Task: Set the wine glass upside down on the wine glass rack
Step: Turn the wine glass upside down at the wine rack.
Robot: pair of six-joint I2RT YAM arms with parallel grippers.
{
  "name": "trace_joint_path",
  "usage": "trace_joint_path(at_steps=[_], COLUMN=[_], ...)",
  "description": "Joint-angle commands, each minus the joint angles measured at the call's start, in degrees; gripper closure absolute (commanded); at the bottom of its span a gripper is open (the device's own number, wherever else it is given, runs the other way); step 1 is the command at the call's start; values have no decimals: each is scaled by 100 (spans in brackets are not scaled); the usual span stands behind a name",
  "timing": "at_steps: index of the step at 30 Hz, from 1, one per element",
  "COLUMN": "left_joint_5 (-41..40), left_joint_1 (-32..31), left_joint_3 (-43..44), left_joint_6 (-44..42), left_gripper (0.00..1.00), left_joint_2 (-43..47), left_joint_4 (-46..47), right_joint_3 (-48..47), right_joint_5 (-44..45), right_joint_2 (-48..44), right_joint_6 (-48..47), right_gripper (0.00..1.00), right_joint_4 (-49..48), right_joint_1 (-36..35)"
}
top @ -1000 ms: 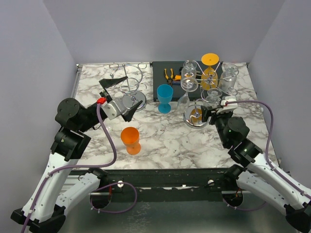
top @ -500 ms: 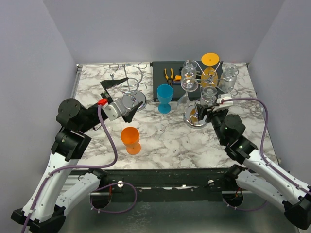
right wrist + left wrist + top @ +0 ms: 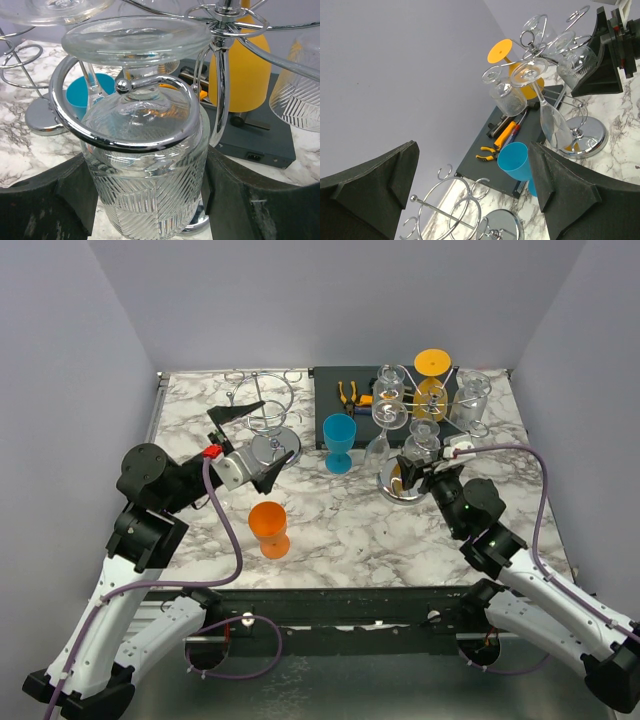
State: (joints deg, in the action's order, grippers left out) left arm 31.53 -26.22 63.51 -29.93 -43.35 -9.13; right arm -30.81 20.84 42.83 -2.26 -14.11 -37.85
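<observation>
Two arms reach up the counter [image 3: 330, 530] in the top view: the left arm [image 3: 150, 490] bends toward a second rack [image 3: 272, 448], left fingers [image 3: 235, 412] spread wide; the right arm [image 3: 480, 510] stretches to the wine glass rack [image 3: 400, 483], right of centre. Left wrist view: fingers apart at the lower corners. Right wrist view: right fingers [image 3: 45, 210] clamp the inverted wine glass [image 3: 145, 200], stem inside a rack ring [image 3: 65, 115].

Pale lilac walls [image 3: 340, 300], white marbled tabletop [image 3: 350, 530]
</observation>
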Motion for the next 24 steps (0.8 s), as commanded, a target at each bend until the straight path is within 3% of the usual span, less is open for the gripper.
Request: trace_joint_path(at_steps=[1,24], left_joint_5=[125,143], left_joint_1=[20,20], left_joint_3=[-92,-174], left_joint_6=[-74,-131], left_gripper=[1,1], left_joint_2=[72,118], left_joint_4=[33,28], right_joint_3=[135,677], right_joint_5=[-365,-877], right_joint_2=[-128,-952], right_joint_6=[-134,-129], right_gripper=[99,99], right_joint_4=[-627,-986], right_joint_1=[25,24])
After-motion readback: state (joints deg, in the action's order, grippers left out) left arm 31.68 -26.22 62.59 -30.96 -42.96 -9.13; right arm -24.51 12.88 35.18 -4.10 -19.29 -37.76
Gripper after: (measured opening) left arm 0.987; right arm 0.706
